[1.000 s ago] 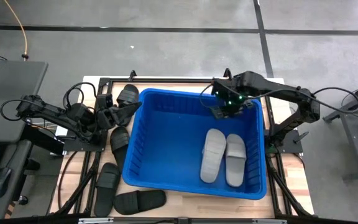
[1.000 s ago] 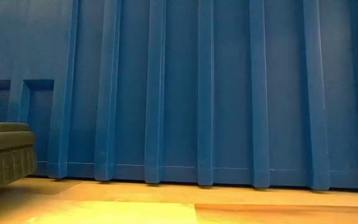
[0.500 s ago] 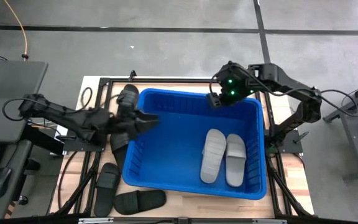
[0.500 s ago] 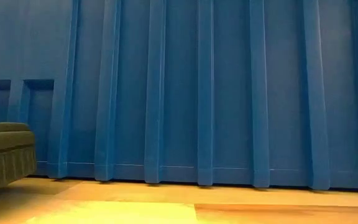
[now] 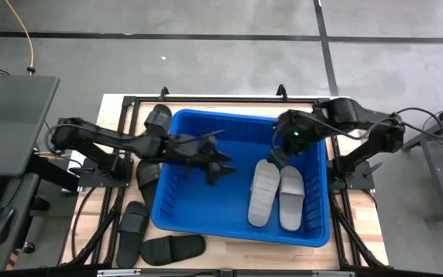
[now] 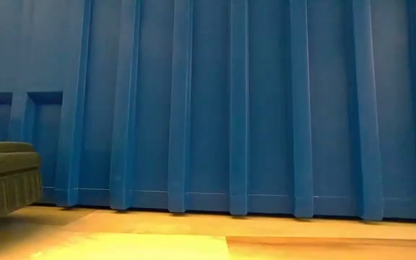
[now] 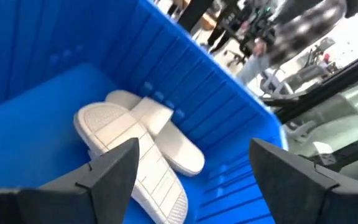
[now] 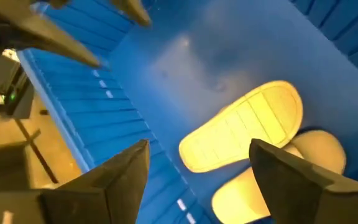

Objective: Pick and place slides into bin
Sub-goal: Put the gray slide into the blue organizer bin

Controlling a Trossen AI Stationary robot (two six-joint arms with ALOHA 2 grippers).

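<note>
Two light grey slides (image 5: pixel 278 192) lie side by side on the floor of the bin (image 5: pixel 206 223), toward its right end; from my wrists only one looks turned sole-up, the ribbed tread showing. Four black slides remain outside on the table (image 5: pixel 360 231), all along the bin's left wall: one (image 5: pixel 158 118) at the far corner, one (image 5: pixel 146 178) partly under my left arm, one (image 5: pixel 133 223) farther forward, and one (image 5: pixel 173 248) lying crosswise near the front corner.

My left jaws (image 5: pixel 215 164) reach over the left rim and hang above the bare blue floor in the middle of the bin, spread wide and holding nothing. My right jaws (image 5: pixel 279 156) come in over the far right corner, just above the toe end of the grey pair, also spread and empty. From table height, only the bin's ribbed wall and a black slide's edge show.
</note>
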